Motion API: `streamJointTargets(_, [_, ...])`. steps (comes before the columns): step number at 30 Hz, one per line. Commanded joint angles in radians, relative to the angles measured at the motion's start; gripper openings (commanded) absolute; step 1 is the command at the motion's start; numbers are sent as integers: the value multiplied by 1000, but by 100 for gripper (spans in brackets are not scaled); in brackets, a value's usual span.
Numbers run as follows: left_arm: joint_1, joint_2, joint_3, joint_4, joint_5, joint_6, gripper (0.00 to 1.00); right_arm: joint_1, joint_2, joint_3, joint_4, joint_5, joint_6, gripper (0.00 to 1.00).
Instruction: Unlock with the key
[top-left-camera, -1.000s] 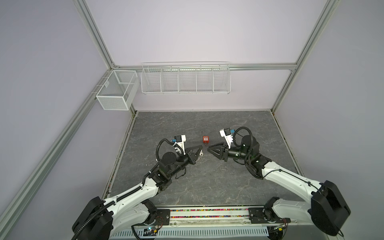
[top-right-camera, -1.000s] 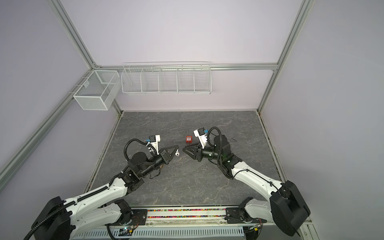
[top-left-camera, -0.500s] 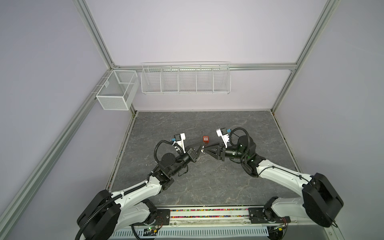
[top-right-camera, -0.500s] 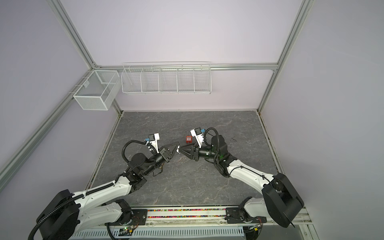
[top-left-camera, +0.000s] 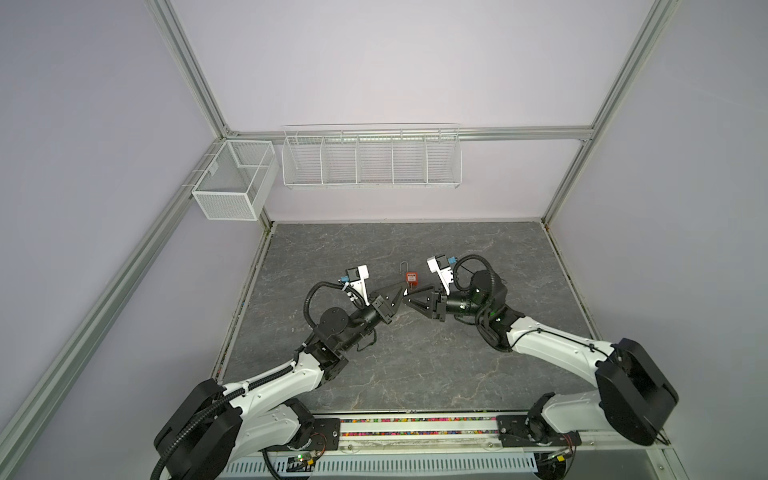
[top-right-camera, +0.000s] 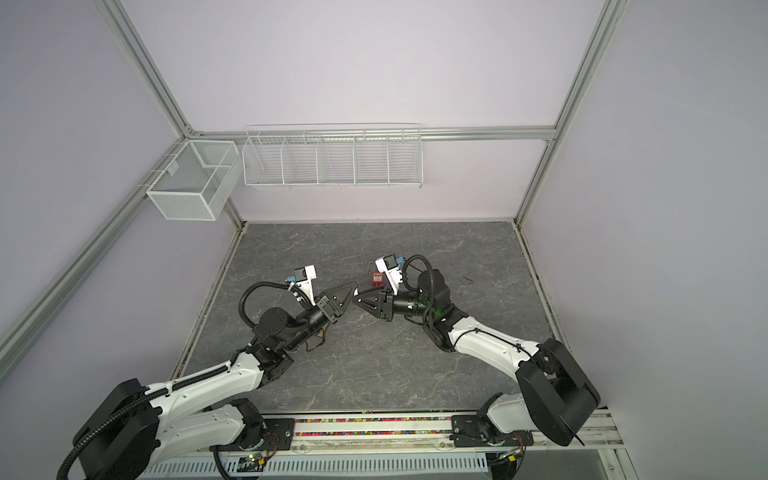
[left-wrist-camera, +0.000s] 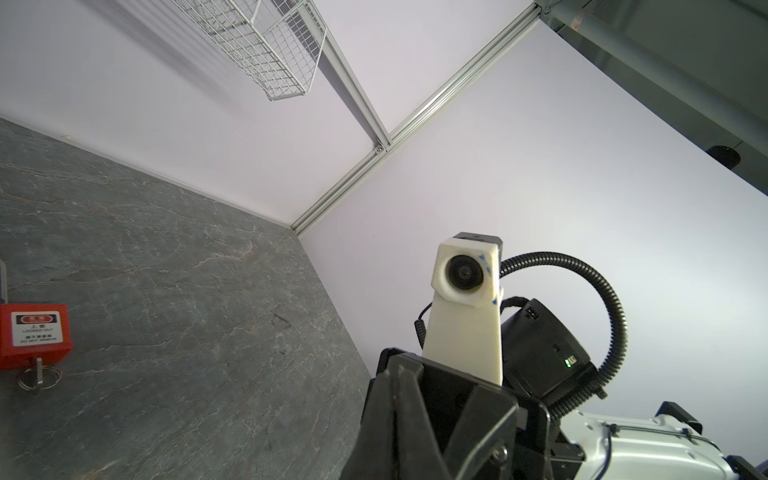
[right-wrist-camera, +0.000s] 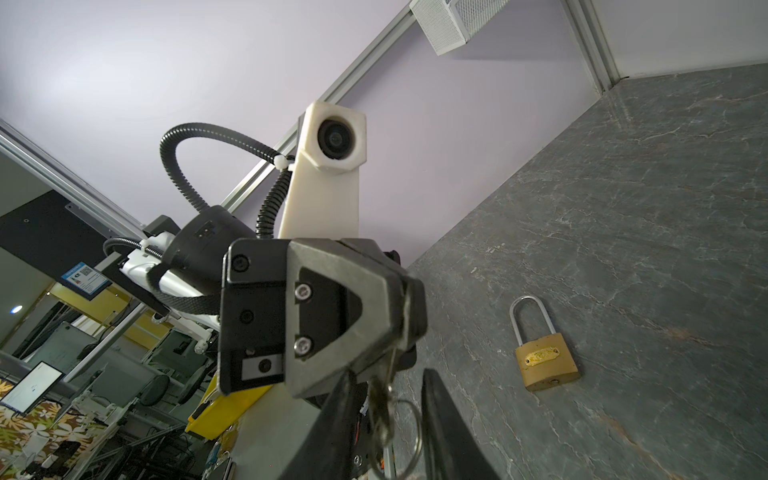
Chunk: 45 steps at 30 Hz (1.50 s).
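Note:
My left gripper (right-wrist-camera: 409, 320) is shut on a small silver key (right-wrist-camera: 380, 401), which hangs from its tip with a split ring (right-wrist-camera: 405, 436). The key hangs between the fingers of my open right gripper (right-wrist-camera: 388, 374), with a gap on each side. In both top views the two grippers meet tip to tip at mid-floor, left (top-left-camera: 399, 294) and right (top-left-camera: 408, 297). A brass padlock (right-wrist-camera: 546, 360) lies flat on the floor, shackle closed; the top views do not show it. In the left wrist view my own shut fingers (left-wrist-camera: 395, 365) hide the key.
A red padlock (top-left-camera: 411, 277) lies just behind the grippers, with its own key and ring (left-wrist-camera: 38, 376) in its base. A white wire rack (top-left-camera: 371, 160) hangs on the back wall and a mesh box (top-left-camera: 235, 187) on the left rail. The floor is grey stone (top-left-camera: 415, 365).
My left gripper has risen, and my right arm has reached inward until their tips meet. The right gripper's fingers now stand around the key in the left gripper and have narrowed a little.

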Motion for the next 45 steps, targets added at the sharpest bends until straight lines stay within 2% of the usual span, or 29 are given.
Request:
streamJointTargets(1, [-2,5,-15,37,-6,-5,0,7,5,20,49,-18,21,28])
streamJointTargets(10, [-2,-24,-31,31,-33,-1,0,8,9,19,47,-22,23,24])
streamJointTargets(30, [-2,-50,-49,35,-70,-6,0,21,57,39,102,-48,65,24])
streamJointTargets(37, [-2,-58,-54,35,-82,-3,0,22,60,40,101,-49,66,20])
streamJointTargets(43, [-2,-61,-58,36,-87,-2,0,22,58,39,96,-45,65,12])
streamJointTargets(45, [-2,-66,-63,35,-93,-1,0,21,57,39,90,-43,65,7])
